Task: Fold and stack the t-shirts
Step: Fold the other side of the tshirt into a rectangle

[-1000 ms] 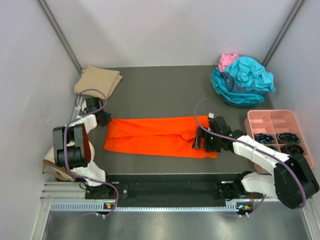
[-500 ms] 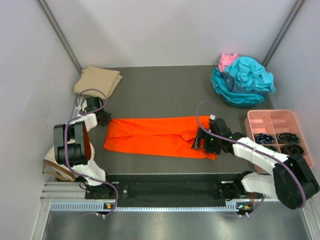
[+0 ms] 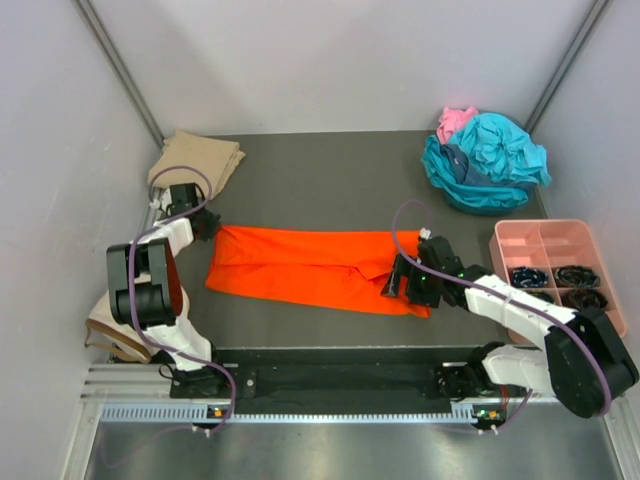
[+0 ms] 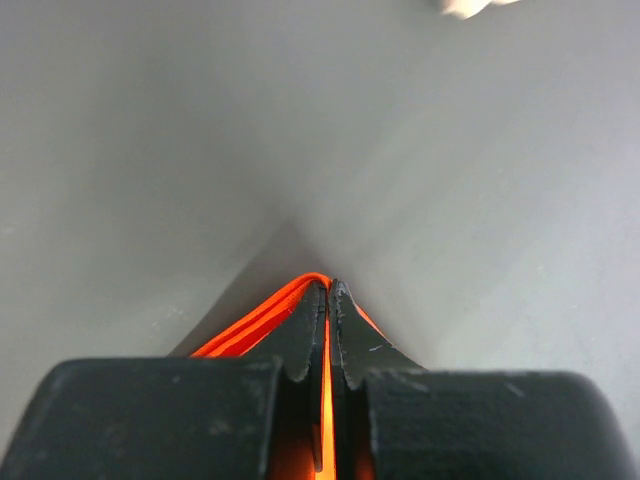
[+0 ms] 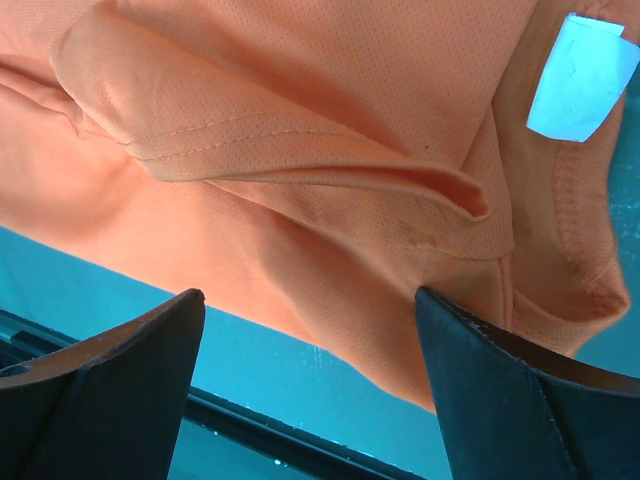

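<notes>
Dark table (image 3: 320, 180) holds orange t-shirt (image 3: 310, 268), left claw (image 3: 208, 226) pinching its edge

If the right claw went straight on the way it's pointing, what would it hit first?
Most likely the orange t-shirt: the right claw, open, points straight at a fold near its collar end.

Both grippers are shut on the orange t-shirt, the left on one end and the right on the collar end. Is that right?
No. The left gripper is shut on one end of the orange t-shirt, but the right gripper stands open over the collar end, as the right wrist view shows.
</notes>
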